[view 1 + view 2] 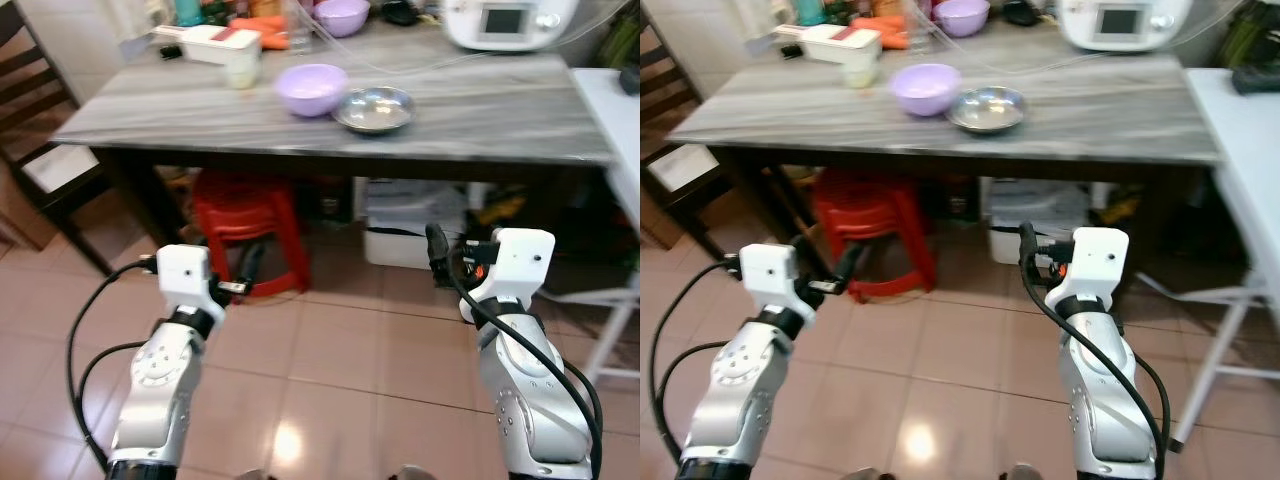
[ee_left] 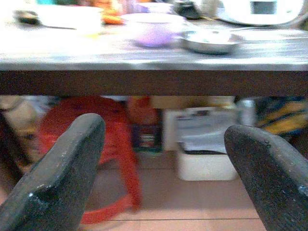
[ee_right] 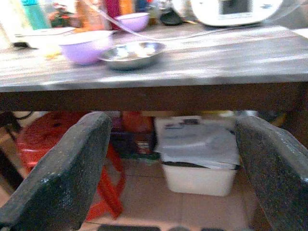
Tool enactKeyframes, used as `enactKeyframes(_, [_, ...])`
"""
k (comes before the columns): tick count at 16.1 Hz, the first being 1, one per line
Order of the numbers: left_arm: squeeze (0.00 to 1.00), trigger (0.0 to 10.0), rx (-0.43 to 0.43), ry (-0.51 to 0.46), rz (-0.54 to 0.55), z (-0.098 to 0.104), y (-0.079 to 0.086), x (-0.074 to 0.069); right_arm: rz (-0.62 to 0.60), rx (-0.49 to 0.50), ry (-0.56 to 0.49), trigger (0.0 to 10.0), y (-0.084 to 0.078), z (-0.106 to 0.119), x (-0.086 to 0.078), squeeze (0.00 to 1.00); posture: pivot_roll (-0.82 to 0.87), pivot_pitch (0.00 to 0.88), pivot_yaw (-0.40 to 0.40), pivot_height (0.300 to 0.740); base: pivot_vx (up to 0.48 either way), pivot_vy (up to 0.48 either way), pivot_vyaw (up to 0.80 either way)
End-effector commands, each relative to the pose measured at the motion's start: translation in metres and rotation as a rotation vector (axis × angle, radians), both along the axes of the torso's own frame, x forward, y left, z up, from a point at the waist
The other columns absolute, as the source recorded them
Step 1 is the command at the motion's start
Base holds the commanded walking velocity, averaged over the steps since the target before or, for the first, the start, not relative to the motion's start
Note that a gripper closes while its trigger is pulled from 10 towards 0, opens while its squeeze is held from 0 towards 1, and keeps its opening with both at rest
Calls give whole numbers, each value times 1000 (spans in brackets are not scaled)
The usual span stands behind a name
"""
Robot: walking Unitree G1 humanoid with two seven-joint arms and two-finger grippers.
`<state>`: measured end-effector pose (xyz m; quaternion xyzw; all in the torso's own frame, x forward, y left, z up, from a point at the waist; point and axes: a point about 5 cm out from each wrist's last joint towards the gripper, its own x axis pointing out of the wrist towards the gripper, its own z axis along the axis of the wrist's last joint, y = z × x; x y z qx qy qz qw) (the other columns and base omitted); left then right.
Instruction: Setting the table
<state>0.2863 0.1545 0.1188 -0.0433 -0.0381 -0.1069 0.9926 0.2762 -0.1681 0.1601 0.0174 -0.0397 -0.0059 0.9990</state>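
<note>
The long grey wood-grain table (image 1: 480,110) stood ahead. On it, near its front edge, sat a pale purple plastic bowl (image 1: 311,89) touching a shallow shiny steel dish (image 1: 374,109). My guess: the bowl's light and tough, best pinched at the rim; the dish looked slick and thin-lipped, so grab the rim too. The left gripper (image 2: 159,168) and right gripper (image 3: 173,168) hung in front of the table's edge, well short of both, jaws spread wide and empty.
</note>
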Motion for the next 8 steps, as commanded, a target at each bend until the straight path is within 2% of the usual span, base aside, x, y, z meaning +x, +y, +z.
enactKeyframes(1, [0, 10000, 3, 1, -21, 1, -3, 0, -9, 2, -10, 10000, -2, 4, -2, 0, -98, 133, 87, 740, 0, -379, -575])
enactKeyframes(3, [0, 10000, -1, -2, -23, 2, -3, 0, -9, 4, -13, 10000, -2, 4, -2, 0, -98, 134, 88, 740, 0, -379, -500])
enactKeyframes(8, [0, 10000, -5, -3, -27, 3, -5, 1, -6, 10, -16, 10000, -2, 5, -2, 0, -97, 133, 91, 740, 0, -380, 0])
